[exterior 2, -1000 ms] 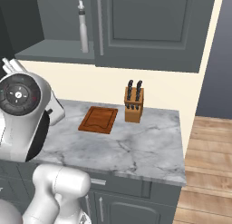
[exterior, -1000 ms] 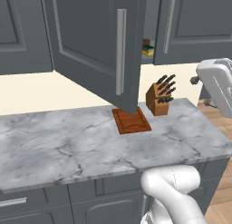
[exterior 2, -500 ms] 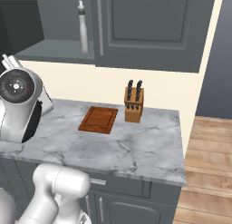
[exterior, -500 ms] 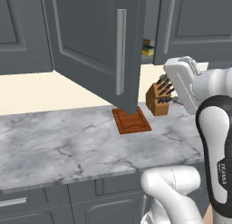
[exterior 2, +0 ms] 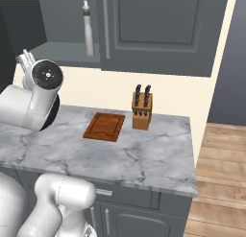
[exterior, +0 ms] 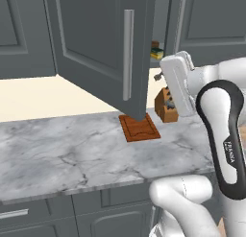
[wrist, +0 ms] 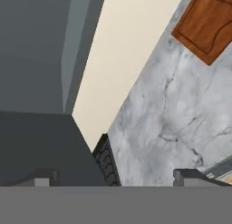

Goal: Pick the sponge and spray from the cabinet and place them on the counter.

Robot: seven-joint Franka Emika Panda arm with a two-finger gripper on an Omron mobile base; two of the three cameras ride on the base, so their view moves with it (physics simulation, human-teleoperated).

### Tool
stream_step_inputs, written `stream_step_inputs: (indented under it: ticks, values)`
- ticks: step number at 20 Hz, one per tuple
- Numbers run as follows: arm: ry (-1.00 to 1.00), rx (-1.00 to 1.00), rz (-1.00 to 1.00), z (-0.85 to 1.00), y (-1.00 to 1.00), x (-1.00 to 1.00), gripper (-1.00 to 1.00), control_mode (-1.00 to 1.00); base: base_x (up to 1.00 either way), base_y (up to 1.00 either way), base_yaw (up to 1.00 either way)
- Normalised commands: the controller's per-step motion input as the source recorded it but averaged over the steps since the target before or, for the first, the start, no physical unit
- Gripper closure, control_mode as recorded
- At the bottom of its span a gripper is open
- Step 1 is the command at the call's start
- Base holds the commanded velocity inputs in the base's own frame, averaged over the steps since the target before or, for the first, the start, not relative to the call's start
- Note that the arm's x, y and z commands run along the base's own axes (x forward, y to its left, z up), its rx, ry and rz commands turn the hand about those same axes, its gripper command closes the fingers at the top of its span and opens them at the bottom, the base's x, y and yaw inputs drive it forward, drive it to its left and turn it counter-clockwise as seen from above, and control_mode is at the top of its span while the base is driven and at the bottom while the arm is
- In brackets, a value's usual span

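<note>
While the white arm's two-finger gripper (wrist: 113, 175) hangs raised above the wide grey-white marble-veined counter (exterior: 72, 154), its dark fingertips (wrist: 43, 177) stand wide apart with nothing between them. Brown wooden cutting board (exterior 2: 104, 126) lies flat on that counter toward the wall, wooden knife block (exterior 2: 141, 110) with black handles just beside it, apart. Above and behind, dark grey upper wall cabinet (exterior: 103, 44) has a panelled door swung open, long silver handle vertical. Slim white-grey spray bottle (exterior 2: 88, 29) stands upright on the grey inner shelf, long axis vertical, nozzle at top. Small yellow sponge with dark green top (exterior: 156, 53) lies flat deeper inside; which way its long side runs is too small to tell.
</note>
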Motion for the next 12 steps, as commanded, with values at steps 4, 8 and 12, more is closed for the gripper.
stream_step_inputs:
  ticks: [4, 8, 12]
  values:
    - [0.11, 0.17, 0.12, -0.07, 0.16, 0.26, -1.00, -1.00, 0.00, 0.00, 0.00]
    - [0.10, 0.18, 0.12, -0.11, 0.28, 0.17, -1.00, -1.00, 0.00, 0.00, 0.00]
    - [0.09, 0.19, 0.14, -0.06, 0.34, 0.03, -1.00, -1.00, 0.00, 0.00, 0.00]
